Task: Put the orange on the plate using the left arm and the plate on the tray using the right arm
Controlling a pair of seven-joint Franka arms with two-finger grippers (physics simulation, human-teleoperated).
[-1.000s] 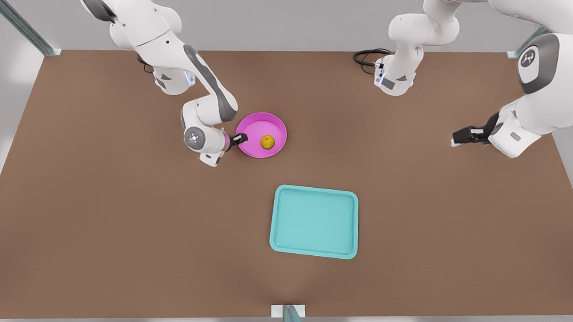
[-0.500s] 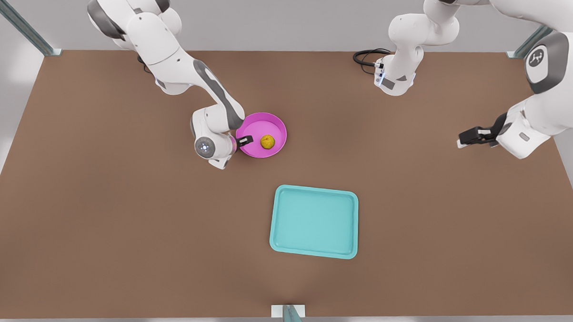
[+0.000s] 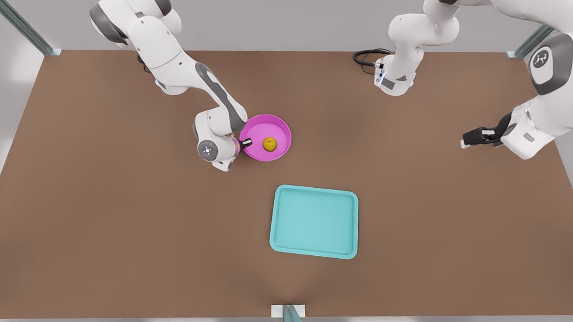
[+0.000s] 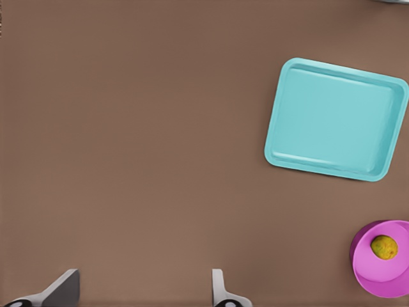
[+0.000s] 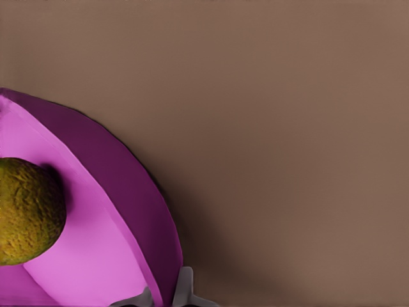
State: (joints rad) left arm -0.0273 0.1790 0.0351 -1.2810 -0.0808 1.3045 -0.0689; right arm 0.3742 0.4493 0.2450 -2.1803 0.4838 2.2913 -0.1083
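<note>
Since the earlier frame, your right gripper [image 3: 245, 142] has shifted the plate [image 3: 268, 127] toward the front view's right, fingers [image 5: 183, 291] closed on its rim. The orange [image 3: 269, 143] rides inside. The tray [image 3: 313, 251] lies nearer the camera. Far off, the left gripper [image 3: 473, 138] waits, spread and empty.

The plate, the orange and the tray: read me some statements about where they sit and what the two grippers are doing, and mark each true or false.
1. The orange lies in the plate. True.
2. The plate rests on the tray. False: it is on the table, apart from the tray.
3. The right gripper has its fingers closed on the plate's rim. True.
4. The left gripper holds the orange. False: it is open and empty, waiting over bare table at the front view's right.
</note>
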